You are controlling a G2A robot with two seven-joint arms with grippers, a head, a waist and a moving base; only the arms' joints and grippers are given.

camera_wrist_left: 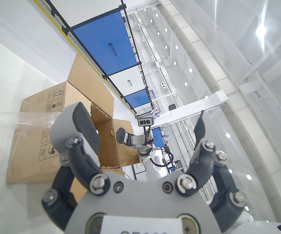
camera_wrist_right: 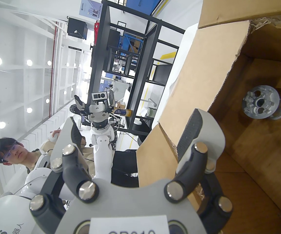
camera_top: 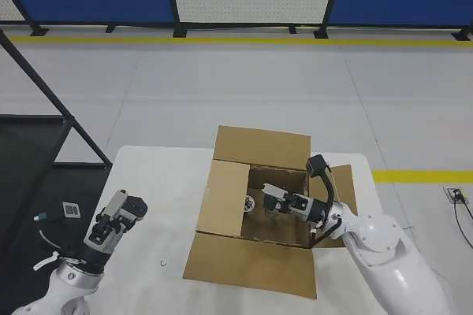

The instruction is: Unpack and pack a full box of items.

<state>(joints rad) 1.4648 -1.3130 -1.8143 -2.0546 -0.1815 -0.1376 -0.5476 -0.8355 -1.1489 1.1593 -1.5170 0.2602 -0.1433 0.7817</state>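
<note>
Box (camera_top: 262,146) sitting mouth-up, centre frame; metal hub (camera_wrist_right: 261,102) inside, showing its holed end. Right end effector (camera_top: 269,198) hovering over the opening, spread and empty; left end effector (camera_wrist_left: 140,113) over the table left of the box, also spread and empty.

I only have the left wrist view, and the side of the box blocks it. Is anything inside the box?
Observer: Yes. The right wrist view shows a grey metal part lying on the floor of the box.
Operator: Is the right gripper holding anything?
Observer: No. The right gripper is open, with nothing between its fingers.
Operator: Where does my left gripper sit relative to the box?
Observer: In the top view, the left gripper is above the white table, to the box's left and apart from it.
</note>
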